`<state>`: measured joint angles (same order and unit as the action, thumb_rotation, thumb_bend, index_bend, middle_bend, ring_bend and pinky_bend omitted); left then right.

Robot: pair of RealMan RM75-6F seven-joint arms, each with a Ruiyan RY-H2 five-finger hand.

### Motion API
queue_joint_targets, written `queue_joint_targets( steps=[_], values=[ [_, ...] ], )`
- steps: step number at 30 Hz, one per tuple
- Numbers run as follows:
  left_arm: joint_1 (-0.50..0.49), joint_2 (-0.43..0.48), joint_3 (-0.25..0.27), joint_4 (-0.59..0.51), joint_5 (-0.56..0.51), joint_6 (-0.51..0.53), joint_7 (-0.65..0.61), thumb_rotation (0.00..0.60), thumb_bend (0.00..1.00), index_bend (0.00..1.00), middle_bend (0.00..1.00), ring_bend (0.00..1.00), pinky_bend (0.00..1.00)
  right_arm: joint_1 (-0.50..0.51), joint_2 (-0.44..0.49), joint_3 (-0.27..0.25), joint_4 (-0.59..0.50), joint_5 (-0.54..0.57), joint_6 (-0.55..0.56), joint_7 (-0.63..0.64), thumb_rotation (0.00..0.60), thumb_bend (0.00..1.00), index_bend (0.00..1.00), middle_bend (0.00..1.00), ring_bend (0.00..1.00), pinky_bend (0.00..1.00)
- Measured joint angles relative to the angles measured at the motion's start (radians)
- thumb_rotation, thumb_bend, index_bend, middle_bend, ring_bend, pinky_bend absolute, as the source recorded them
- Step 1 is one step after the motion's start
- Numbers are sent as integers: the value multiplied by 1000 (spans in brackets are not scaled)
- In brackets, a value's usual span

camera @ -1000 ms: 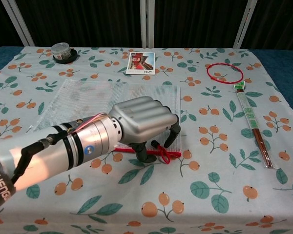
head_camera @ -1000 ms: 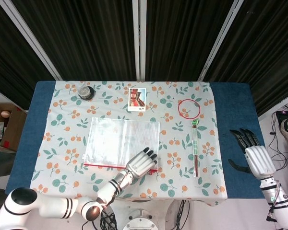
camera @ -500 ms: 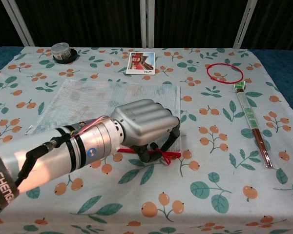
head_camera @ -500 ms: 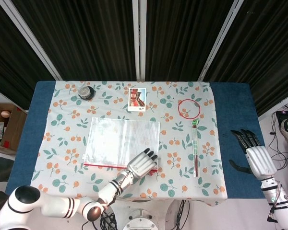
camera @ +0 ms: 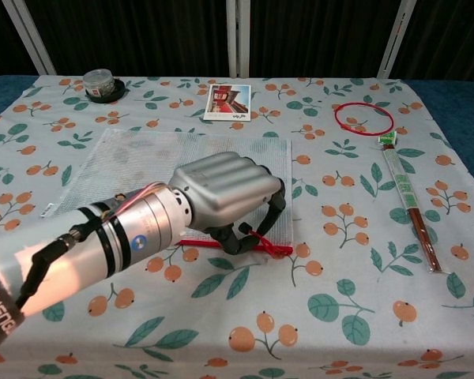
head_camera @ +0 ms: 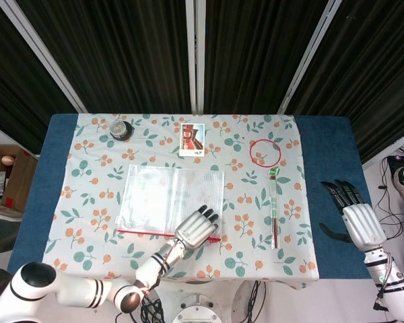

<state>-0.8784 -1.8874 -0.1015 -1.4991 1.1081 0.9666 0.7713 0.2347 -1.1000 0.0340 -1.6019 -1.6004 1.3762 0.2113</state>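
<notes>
A clear mesh zip bag point(head_camera: 161, 195) point(camera: 142, 162) lies flat on the floral tablecloth point(head_camera: 94, 195), with its red zipper strip point(head_camera: 145, 232) point(camera: 278, 249) along the near edge. My left hand point(head_camera: 196, 229) point(camera: 221, 193) rests knuckles-up on the bag's near right corner. Its fingers curl down and pinch the red zipper pull point(camera: 257, 236). My right hand point(head_camera: 353, 215) hangs over the table's right edge with fingers spread and nothing in it. The chest view does not show it.
A photo card point(head_camera: 192, 139) point(camera: 227, 103) lies at the back centre and a small round tin point(head_camera: 120, 129) point(camera: 100, 83) at the back left. A red ring point(head_camera: 265, 152) point(camera: 364, 118) and wrapped chopsticks point(head_camera: 273, 208) point(camera: 409, 201) lie on the right. A cardboard box point(head_camera: 3, 176) stands left of the table.
My left hand has risen slightly at the bag's near edge, still holding the red pull. The right hand has barely moved.
</notes>
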Motion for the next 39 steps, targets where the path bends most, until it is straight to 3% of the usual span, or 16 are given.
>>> queue_joint_targets(
  steps=[8, 16, 23, 32, 39],
  values=[
    [122, 31, 19, -62, 116, 254, -75, 600, 429, 667, 406, 299, 192, 62, 22, 18, -54, -35, -51, -60, 600, 176, 18, 108, 0, 0],
    [255, 68, 34, -163, 219, 464, -74, 600, 425, 698, 576, 485, 316, 191, 30, 68, -145, -43, -192, -148, 600, 176, 56, 108, 0, 0],
    [317, 92, 28, -241, 262, 542, -52, 600, 423, 720, 697, 621, 381, 363, -18, 141, -193, 6, -381, -238, 600, 169, 171, 116, 0, 0],
    [363, 116, 2, -288, 273, 558, -80, 600, 422, 723, 700, 624, 381, 596, -227, 228, -149, 164, -582, -361, 600, 176, 306, 143, 0, 12],
    [380, 127, -7, -299, 284, 549, -91, 600, 421, 723, 700, 624, 381, 684, -343, 245, -82, 253, -625, -451, 600, 183, 346, 160, 0, 19]
  ],
)
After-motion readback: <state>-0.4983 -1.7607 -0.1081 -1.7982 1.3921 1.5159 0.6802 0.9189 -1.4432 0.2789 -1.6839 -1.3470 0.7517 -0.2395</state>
